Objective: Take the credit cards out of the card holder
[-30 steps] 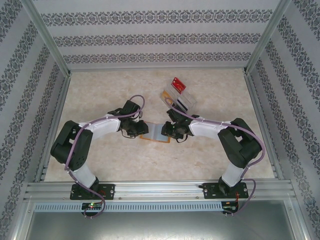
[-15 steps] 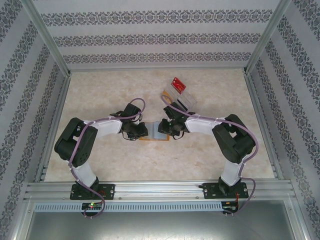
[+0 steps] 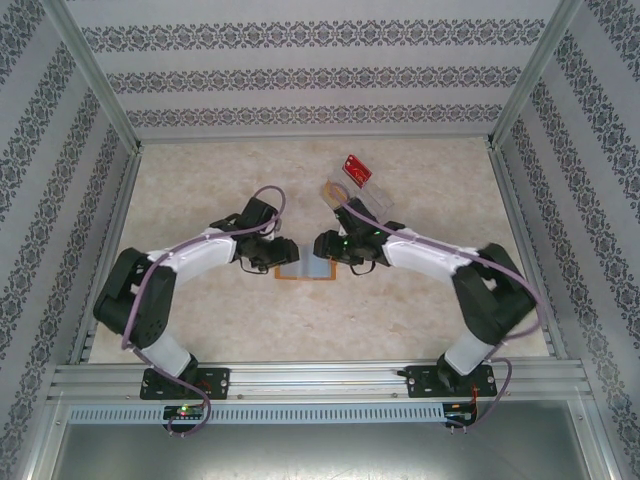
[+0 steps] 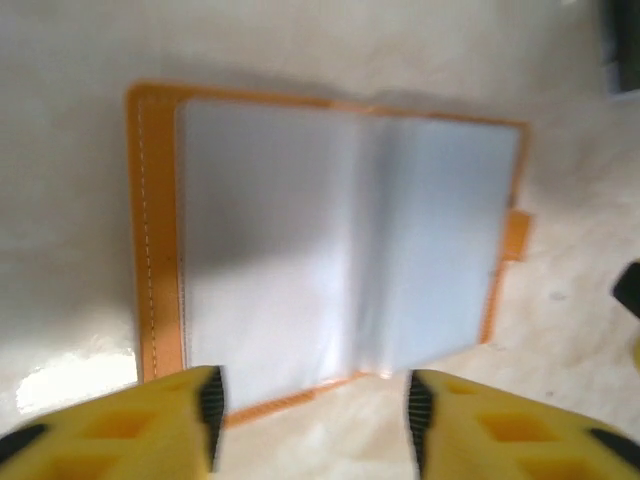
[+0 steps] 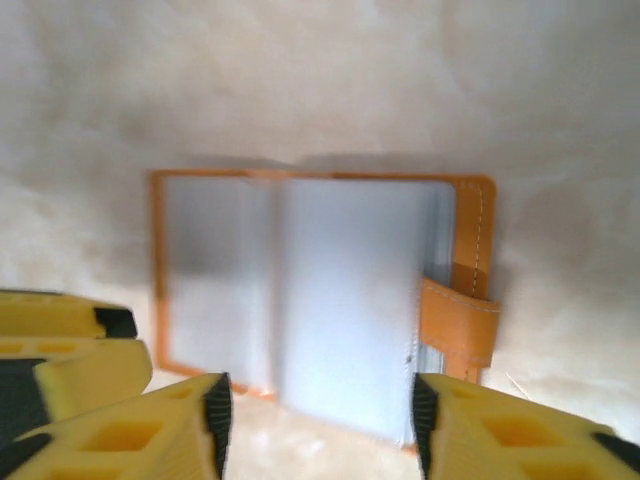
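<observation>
- Currently the card holder [image 3: 308, 271] lies open and flat in the middle of the table [image 3: 200, 190], with the left gripper [image 3: 272, 258] at its ten o'clock and the right gripper [image 3: 328, 250] at its one o'clock
- Both grippers hang spread wide, holding nothing
- It looks light, thin and floppy, and the grey pages [image 4: 350, 250] are probably slick
- Likely best hold: pin the orange border at nine o'clock and pinch near the tab [image 4: 515, 235] at three o'clock

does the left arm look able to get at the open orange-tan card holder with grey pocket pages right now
Probably yes: the left gripper hangs open at the near edge of the orange-tan card holder, with nothing between them. The right gripper, also open, hovers at the opposite edge.
</observation>
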